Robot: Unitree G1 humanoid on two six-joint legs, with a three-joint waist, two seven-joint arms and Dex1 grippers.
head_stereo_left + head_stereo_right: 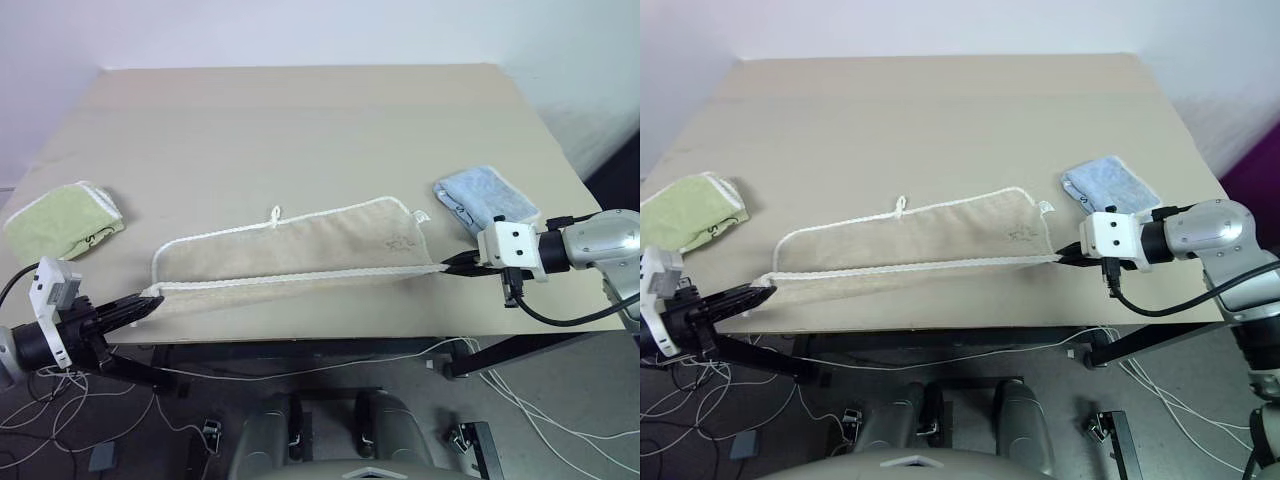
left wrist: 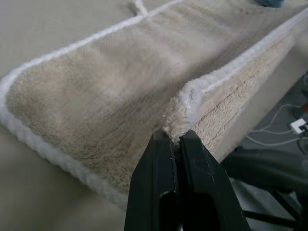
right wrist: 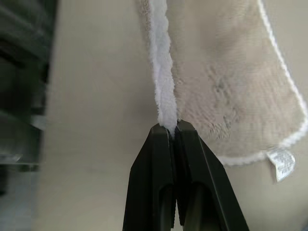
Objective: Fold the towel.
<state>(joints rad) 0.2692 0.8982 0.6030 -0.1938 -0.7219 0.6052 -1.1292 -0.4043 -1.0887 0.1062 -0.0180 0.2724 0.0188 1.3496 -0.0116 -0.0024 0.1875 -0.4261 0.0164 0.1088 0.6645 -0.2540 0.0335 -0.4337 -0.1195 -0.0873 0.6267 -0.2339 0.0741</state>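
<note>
Left gripper (image 1: 150, 303) at 8 o'clock, fingers clamped on towel (image 1: 300, 248) near-left corner. Right gripper (image 1: 447, 266) at 3 o'clock, fingers pinched on near-right corner. Towel spread across near half of desk (image 1: 300, 120), far edge flat, near hem lifted taut between both grippers at desk's front edge. Likely first fold in hand: near hem raised, not yet laid over. Next move calls for carrying both corners toward 12 o'clock together, keeping tension, landing on far hem. Green towel (image 1: 62, 220) at 9 o'clock, well apart. Blue towel (image 1: 487, 199) at 2 o'clock, just beside towel's far-right corner and label (image 1: 421, 216); could snag right arm.
</note>
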